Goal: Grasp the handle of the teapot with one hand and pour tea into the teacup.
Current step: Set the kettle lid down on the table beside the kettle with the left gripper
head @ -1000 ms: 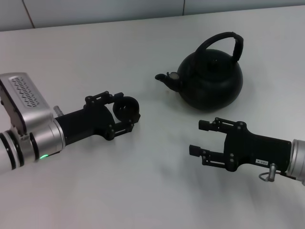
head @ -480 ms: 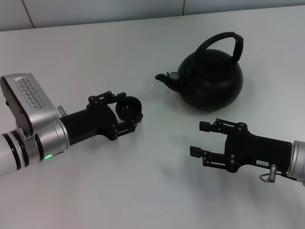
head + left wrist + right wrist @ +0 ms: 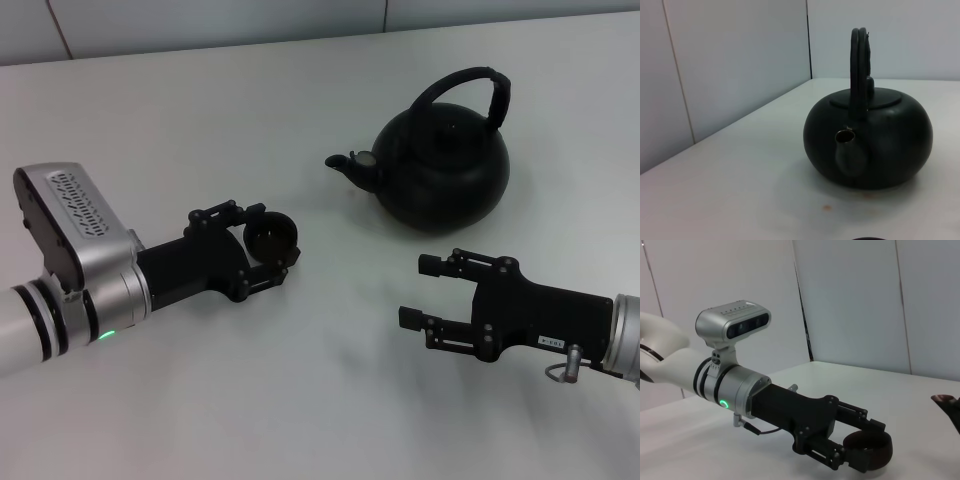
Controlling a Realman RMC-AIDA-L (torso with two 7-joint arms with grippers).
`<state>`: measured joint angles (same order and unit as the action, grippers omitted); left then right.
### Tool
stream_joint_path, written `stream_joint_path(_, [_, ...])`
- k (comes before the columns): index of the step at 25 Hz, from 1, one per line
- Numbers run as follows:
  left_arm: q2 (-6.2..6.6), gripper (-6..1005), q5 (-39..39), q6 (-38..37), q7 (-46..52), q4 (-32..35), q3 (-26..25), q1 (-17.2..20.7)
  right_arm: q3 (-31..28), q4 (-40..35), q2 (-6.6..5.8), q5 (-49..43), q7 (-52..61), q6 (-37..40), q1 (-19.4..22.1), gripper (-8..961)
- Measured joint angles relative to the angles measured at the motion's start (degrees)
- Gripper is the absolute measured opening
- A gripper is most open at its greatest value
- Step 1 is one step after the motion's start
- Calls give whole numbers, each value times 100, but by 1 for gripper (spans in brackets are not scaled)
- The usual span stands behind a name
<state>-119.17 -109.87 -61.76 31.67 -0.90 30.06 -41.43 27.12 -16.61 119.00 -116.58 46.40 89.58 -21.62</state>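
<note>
The matte-black teapot (image 3: 440, 170) stands upright at the back right of the white table, its arched handle (image 3: 470, 85) free and its spout (image 3: 345, 163) pointing left. The left wrist view shows the teapot (image 3: 875, 142) spout-on, with a small brownish drop (image 3: 826, 207) on the table before it. My left gripper (image 3: 268, 243) is shut on the small black teacup (image 3: 270, 236), held left of and nearer than the spout. The same teacup (image 3: 867, 450) appears in the right wrist view. My right gripper (image 3: 418, 290) is open and empty, in front of the teapot.
The white table (image 3: 200, 130) meets grey wall panels (image 3: 200, 20) at the back. The left arm's silver camera housing (image 3: 70, 215) sits near the left edge.
My left gripper has carried the teacup a little lower. The teapot and the right arm have not moved.
</note>
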Motion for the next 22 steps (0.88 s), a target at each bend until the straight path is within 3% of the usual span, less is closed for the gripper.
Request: stream_joint_path(22, [0,769,-8,53,-73,-61,6,-15,-4,7,0,-3,0,23,26,728])
